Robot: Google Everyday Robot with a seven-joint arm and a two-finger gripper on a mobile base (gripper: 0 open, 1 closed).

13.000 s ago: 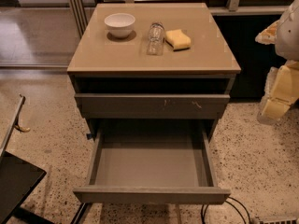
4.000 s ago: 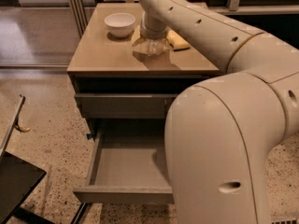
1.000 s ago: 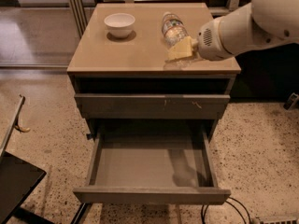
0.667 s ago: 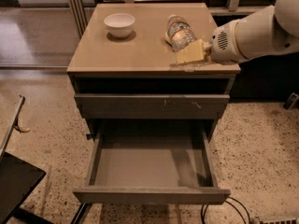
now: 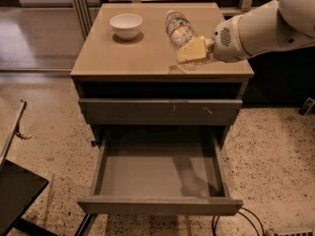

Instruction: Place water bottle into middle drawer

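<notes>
Since middle drawer [image 5: 157, 173] stood open below, gripper [image 5: 192, 51] held water bottle [image 5: 179, 27] tilted above table [image 5: 123, 58], jaws clamped round it for carrying.

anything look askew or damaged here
The clear ribbed plastic water bottle hangs tilted over the tan cabinet top, its lower end clamped by the jaws of the gripper. The closed grey drawer front shows white scratches.

Single view, high front, angled down on cabinet [image 5: 142, 58]; gripper [image 5: 191, 51] upper right, clasping water bottle [image 5: 179, 27].
</notes>
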